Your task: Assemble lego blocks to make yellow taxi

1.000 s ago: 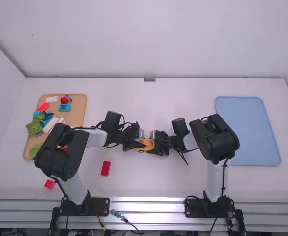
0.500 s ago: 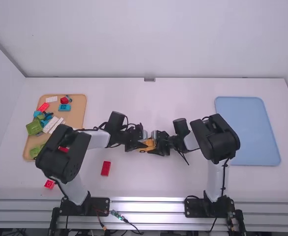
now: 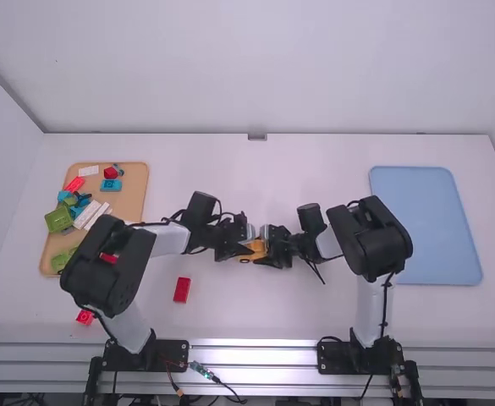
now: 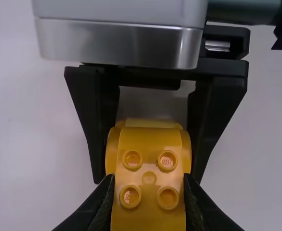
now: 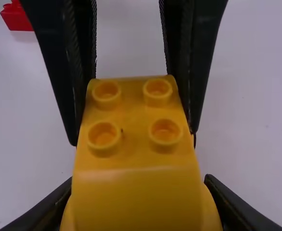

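Two hands, the left hand (image 3: 244,251) and right hand (image 3: 267,252), clamp one yellow block (image 3: 256,247) mid-frame, possibly several pieces joined. Two red bricks (image 3: 182,289) lie lower left on the worktop (image 3: 247,317); one arm partly covers the tan tray (image 3: 134,200) of blocks.

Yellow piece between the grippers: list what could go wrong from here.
The left gripper and right gripper both clamp the yellow piece, so uneven motion might twist or split it.
Its sides curve where the right gripper's fingers press, so it could slip.
The two grippers' fingers sit very close together and may collide.
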Motion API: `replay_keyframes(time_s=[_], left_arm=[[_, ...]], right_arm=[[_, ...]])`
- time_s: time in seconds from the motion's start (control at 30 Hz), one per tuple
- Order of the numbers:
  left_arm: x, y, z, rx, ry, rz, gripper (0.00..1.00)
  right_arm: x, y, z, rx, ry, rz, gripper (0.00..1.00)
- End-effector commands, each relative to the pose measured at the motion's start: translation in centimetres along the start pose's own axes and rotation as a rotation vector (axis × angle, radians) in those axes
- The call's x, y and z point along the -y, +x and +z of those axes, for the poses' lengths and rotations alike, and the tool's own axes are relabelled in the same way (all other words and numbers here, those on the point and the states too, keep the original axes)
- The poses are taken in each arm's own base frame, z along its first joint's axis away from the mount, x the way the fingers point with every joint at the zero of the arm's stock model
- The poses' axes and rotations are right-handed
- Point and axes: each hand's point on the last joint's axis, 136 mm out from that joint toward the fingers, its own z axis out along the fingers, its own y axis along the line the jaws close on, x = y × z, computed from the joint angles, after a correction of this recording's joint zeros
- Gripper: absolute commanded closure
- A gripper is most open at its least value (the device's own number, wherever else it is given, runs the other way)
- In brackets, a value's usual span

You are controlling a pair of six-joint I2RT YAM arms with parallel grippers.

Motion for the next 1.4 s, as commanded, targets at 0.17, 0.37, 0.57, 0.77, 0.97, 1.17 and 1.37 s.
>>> replay_keyframes(time_s=[0.17,0.37,0.57,0.77,0.97,1.17,1.37], left_arm=[[0.8,3.9,1.1,-0.201,-0.047,-0.083,0.98],[0.5,3.1,1.2,-0.204,-0.035,-0.084,0.98],[0.2,2.7,1.0,-0.218,-0.023,-0.098,0.98],[0.0,2.4,0.9,-0.210,-0.025,-0.111,0.92],[-0.5,1.8,0.6,-0.198,-0.044,-0.141,0.84],[-0.5,1.1,0.1,-0.179,-0.048,-0.131,0.67],[-0.7,0.6,-0.3,-0.136,-0.035,-0.138,0.22]], right_arm=[[-0.2,1.8,0.3,-0.073,0.026,0.053,0.80],[-0.2,1.8,0.3,-0.073,0.026,0.053,0.79],[-0.2,1.8,0.3,-0.073,0.026,0.054,0.79],[-0.2,1.8,0.3,-0.074,0.025,0.055,0.79],[-0.2,1.8,0.2,-0.075,0.025,0.057,0.79],[-0.2,1.8,0.3,-0.074,0.024,0.057,0.79],[-0.2,1.8,0.3,-0.074,0.024,0.057,0.79]])
